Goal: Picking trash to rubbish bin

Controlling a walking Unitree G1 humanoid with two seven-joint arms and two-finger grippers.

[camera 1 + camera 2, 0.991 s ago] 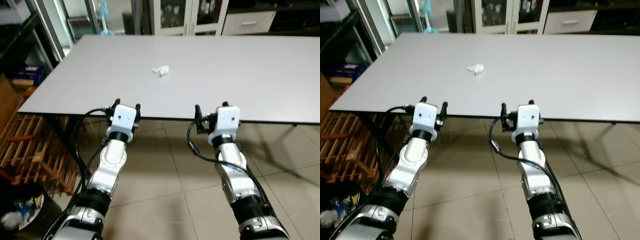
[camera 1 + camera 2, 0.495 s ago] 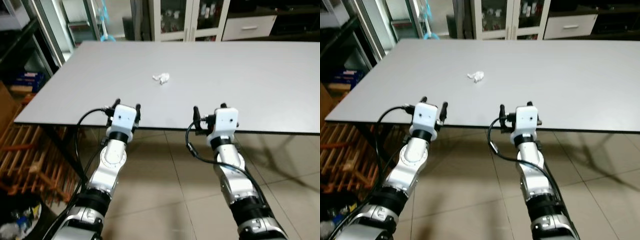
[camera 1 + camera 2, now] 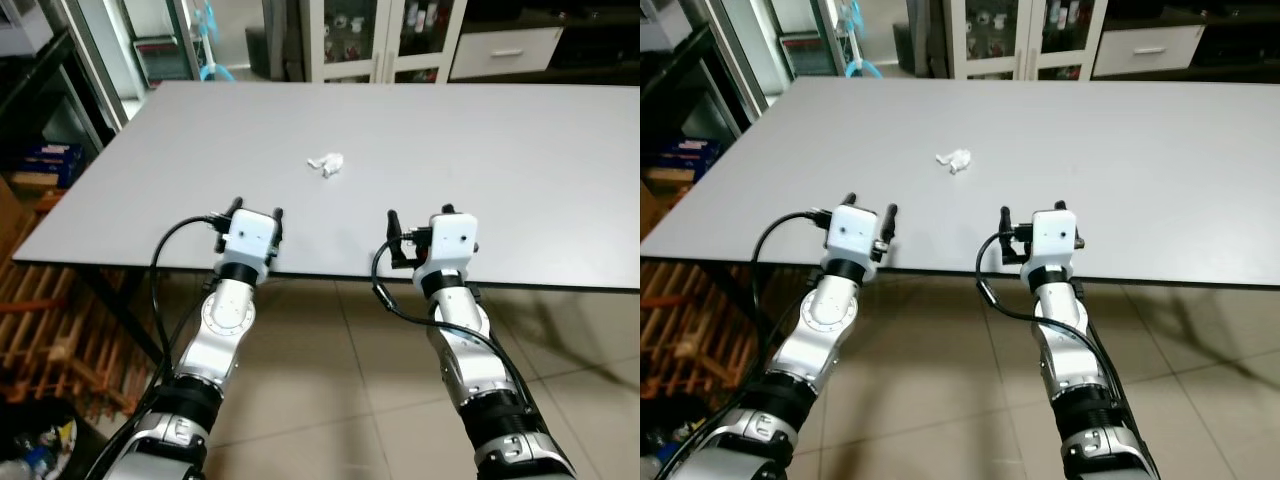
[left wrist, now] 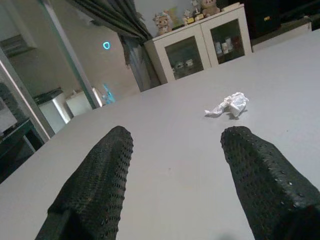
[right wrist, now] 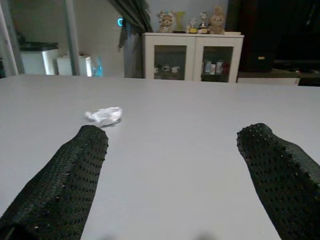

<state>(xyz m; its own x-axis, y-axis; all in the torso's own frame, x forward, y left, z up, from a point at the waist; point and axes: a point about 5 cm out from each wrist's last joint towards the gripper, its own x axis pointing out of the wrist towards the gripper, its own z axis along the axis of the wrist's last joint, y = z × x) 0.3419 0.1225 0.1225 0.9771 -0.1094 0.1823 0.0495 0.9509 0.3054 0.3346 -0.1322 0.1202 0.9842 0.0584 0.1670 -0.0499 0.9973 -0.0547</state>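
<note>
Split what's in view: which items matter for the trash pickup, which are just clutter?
Job:
- small crumpled white paper scrap on the large grey table
- left gripper, open, at the table's near edge
- right gripper, open, likewise

Lying about:
- white glass-door cabinet behind the table
- wooden slatted rack on the floor, robot's left

Two black fingers (image 5: 65, 185) are spreading wide over a grey table (image 5: 170, 150); crumpled white paper (image 5: 104, 116) is lying ahead.
</note>
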